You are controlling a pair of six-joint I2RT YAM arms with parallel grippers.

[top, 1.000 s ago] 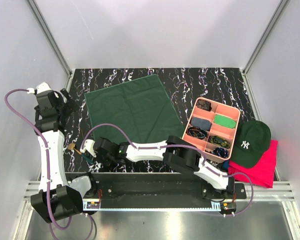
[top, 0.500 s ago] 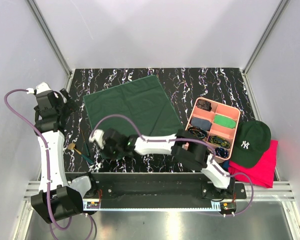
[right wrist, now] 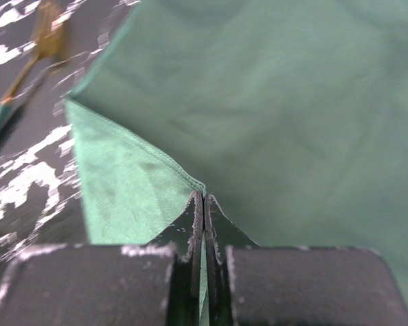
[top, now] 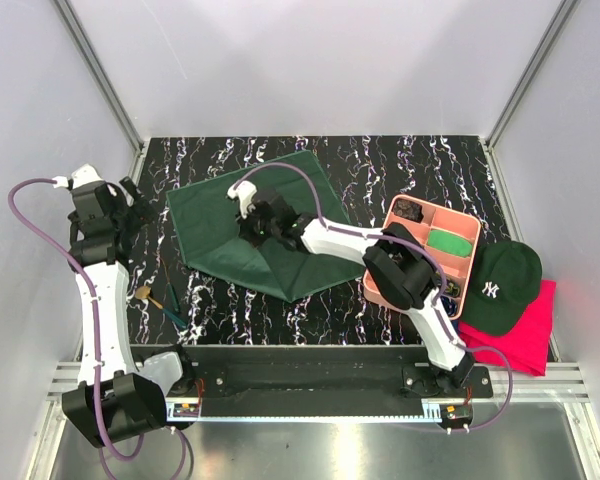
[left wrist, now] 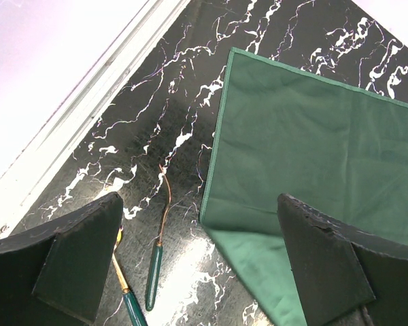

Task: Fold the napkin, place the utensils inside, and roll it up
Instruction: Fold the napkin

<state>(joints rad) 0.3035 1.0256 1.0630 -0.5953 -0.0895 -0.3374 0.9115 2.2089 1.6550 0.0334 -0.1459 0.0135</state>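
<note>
Both jaws wide apart, the left gripper (top: 132, 200) hangs at the left near the thin utensils (top: 166, 302), and right of them the soft, limp napkin (top: 295, 195) lies in the middle, one corner, likely its best hold, pinched in the right gripper (right wrist: 202, 204).

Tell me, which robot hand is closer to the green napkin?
Right. The right gripper is pinching a folded-over edge of the napkin, over the cloth. The left gripper hangs open past its left edge, not touching.
</note>
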